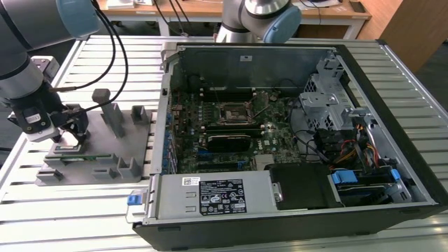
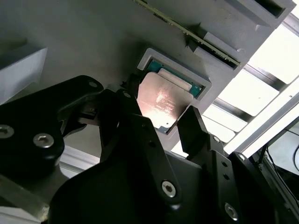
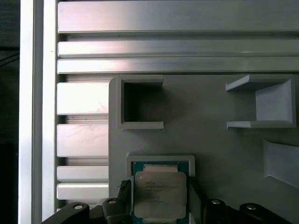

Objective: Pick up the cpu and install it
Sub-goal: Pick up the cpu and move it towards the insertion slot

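One cpu (image 3: pixel 160 196) lies flat in a shallow square pocket of the grey plastic fixture (image 3: pixel 210 154), silvery lid up, with a thin green edge showing around it. The claw (image 1: pixel 75 137) is low, directly over the chip; whether it has clamped on it or stands apart I cannot tell. In the exterior view the fixture sits on the slatted aluminium counter (image 1: pixel 84 210), at nine o'clock from the open computer case (image 1: pixel 392 68), with the motherboard socket (image 1: pixel 233 112) away toward three o'clock. A good pick probably means bearing squarely on two opposite edges, pressing lightly, and rising straight so the thin board clears the pocket walls untilted. The lid looks smooth and faintly reflective; the fixture is matte and blocky.
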Available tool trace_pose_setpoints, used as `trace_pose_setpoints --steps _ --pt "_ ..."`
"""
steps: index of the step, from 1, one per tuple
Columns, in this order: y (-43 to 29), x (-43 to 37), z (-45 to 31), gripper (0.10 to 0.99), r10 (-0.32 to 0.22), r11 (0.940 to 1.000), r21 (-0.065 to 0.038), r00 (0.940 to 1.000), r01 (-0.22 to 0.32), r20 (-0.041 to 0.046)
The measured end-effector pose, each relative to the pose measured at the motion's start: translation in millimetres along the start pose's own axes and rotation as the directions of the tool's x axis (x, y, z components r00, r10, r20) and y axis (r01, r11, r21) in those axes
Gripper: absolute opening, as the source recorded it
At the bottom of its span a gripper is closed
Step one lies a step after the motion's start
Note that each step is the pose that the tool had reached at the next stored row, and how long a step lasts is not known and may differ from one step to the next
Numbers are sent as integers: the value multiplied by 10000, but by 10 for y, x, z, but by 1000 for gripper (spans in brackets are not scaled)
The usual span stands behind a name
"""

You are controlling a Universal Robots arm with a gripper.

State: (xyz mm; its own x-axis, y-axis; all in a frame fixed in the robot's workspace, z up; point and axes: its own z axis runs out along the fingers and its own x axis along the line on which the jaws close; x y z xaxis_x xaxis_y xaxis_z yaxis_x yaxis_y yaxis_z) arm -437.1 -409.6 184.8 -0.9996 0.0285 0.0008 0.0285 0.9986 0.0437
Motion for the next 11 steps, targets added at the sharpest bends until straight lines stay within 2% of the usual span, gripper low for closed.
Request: trace_pose_setpoints --steps 1,5,6,11 --pt "0 0 1 600 0 10000 -1 10000 0 1" --pt "0 0 1 580 0 10000 0 10000 0 0" --pt "0 0 0 537 0 10000 1 10000 0 0" --pt "0 0 -1 537 0 10000 -3 10000 0 5"
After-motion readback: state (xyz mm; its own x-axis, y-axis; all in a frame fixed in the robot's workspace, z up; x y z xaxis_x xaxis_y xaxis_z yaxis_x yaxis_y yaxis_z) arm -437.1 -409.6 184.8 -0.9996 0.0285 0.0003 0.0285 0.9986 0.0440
